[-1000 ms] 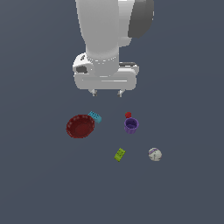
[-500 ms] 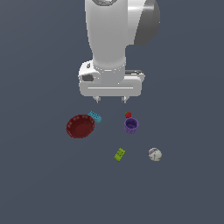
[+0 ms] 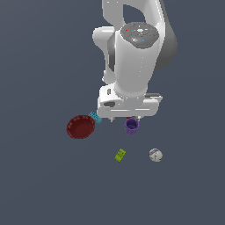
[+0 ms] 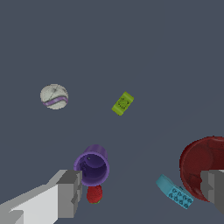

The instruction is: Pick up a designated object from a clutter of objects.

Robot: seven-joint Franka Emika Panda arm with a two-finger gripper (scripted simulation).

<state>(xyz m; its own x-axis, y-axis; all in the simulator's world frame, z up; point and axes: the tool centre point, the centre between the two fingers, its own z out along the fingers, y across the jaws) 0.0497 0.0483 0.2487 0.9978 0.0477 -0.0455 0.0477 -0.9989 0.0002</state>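
So the small whitish-grey ball with a purple band point(image 3: 155, 154) is sitting on its own at the lower right of the exterior view, well apart from everything else, which I'd guess makes it an easy grab since nothing crowds it. The white robot gripper point(image 3: 125, 118) hangs over the middle of the clutter instead, right above the purple cup point(image 3: 132, 126), so it's nowhere near the ball yet. In the wrist view the two grey fingers point(image 4: 70, 192) sit far apart at the lower corners with nothing gripped between them, so the jaws are spread wide and empty. The tiny red piece point(image 4: 94, 194) is tucked touching the cup there, the teal studded brick point(image 4: 175, 192) lies just beside the dark red ribbed bowl point(image 3: 80, 127), and the lime-green brick point(image 3: 120, 155) lies loose apart from the cup and the ball. Looks like stuff just got scattered on the plain grey floor point(image 3: 44, 184), no real order. No labels, brands or writing anywhere that I can read; the ball's purple marks are only stripes.
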